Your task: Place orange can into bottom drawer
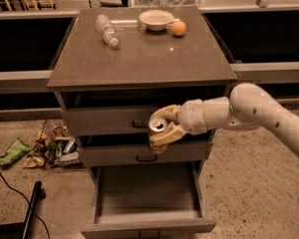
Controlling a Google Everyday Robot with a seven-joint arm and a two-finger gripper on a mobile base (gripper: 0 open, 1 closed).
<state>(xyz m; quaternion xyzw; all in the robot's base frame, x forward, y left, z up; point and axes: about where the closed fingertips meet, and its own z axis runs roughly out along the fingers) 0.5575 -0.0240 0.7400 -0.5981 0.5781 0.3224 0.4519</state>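
gripper [158,133] above open bottom drawer [147,195], interior free

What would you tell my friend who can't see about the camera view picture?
The robot's gripper holds the orange can in its fingers in front of the cabinet's top drawer, above the open bottom drawer. A plastic bottle, a bowl and an orange sit on the cabinet top.

The grey-brown cabinet top [149,59] fills the upper centre of the frame. On it, a clear plastic bottle [106,30] lies on its side at upper left, a pale bowl [156,19] sits at the back, and a round orange fruit [178,28] rests just right of it. The gripper [160,131], at mid-frame below the top's front edge, clasps the orange can [156,126].
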